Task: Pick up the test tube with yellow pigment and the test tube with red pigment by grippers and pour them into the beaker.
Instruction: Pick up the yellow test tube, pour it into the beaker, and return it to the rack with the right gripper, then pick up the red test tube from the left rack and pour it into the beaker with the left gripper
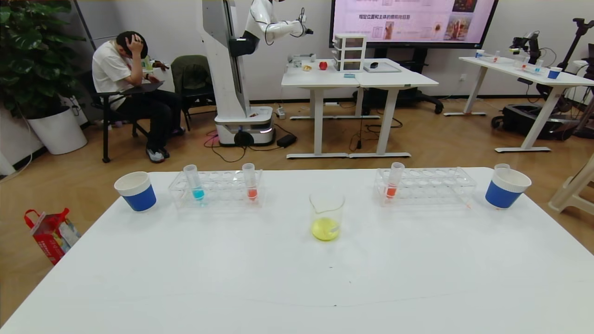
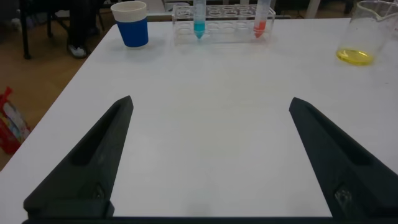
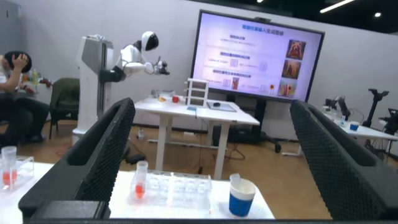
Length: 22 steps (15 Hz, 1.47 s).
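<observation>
- The left gripper (image 2: 208,158) hovers low over the bare near-left part of the white worktop (image 1: 297,278), its two black fingers spread wide with nothing between them. It does not show in the head view.
- The right gripper (image 3: 211,162) is raised and looks level across the far right of the worktop toward the room; its fingers are also spread wide and hold nothing.
- The beaker (image 1: 326,215) stands upright near the worktop's middle, at 12 o'clock from the robot, with a shallow pool of yellow liquid in its bottom.
- No yellow tube can be picked out in any rack; the only yellow liquid seen is in the beaker.
- At 11 o'clock, past the beaker, a clear left rack (image 1: 216,188) holds a blue tube (image 1: 194,182) at its left end and a red tube (image 1: 250,181) toward its right end, both upright.
- At 1 o'clock, a clear right rack (image 1: 424,185) holds a second red tube (image 1: 394,180) at its left end, leaning slightly.
- A left cup (image 1: 136,191), blue and white, stands at 10 o'clock, just outside the left rack.
- A right cup (image 1: 506,187) of the same kind stands at 2 o'clock, outside the right rack, with something clear poking up behind its rim.
- Far off, beyond the worktop, a seated man (image 1: 132,88) holds his head at 10 o'clock, and a white robot (image 1: 241,69) stands at 12 o'clock.
</observation>
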### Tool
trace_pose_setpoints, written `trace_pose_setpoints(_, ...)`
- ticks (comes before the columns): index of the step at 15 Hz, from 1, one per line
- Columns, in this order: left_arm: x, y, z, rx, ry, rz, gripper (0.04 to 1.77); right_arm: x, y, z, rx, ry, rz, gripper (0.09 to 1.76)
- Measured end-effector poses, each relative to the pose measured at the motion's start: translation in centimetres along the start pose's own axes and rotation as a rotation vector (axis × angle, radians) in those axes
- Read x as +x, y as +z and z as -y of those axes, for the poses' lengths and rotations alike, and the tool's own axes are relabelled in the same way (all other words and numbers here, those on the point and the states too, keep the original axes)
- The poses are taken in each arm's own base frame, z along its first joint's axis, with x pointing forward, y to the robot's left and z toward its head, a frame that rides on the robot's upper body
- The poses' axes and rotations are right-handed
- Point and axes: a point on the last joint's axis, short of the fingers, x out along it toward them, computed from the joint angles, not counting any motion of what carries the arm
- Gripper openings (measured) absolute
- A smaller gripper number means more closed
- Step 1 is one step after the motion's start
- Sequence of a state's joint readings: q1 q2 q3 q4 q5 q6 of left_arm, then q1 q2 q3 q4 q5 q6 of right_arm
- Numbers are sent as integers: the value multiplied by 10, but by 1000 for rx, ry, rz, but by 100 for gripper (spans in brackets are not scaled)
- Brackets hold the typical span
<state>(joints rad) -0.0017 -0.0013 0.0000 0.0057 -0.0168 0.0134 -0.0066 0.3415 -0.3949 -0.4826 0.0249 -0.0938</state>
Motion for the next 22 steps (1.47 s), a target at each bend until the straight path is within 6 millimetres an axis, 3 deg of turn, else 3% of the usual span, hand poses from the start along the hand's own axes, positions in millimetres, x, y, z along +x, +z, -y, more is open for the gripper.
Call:
trace_pose_setpoints(2, 0, 0, 0, 0, 0, 0, 175, -26, -12, -1, 5, 13, -27, 174)
trace_pose_setpoints(5, 0, 0, 0, -4, 10, -1, 175, -54, -47, -5, 5, 26, -126, 174)
trace_pose_setpoints(10, 0, 0, 0, -6, 13, -1, 175, -71, -106, -11, 7, 46, -324, 174)
trace_pose_setpoints(12, 0, 0, 0, -6, 13, -1, 175, -80, -134, -14, 16, 68, -507, 174)
trace_pose_setpoints(17, -1, 5, 0, 0, 14, 27, 175, -82, -139, -15, 46, 55, -539, 174)
trace_pose_setpoints(22, -2, 60, -1, 13, 4, 82, 175, -82, -140, -15, 78, 40, -541, 174)
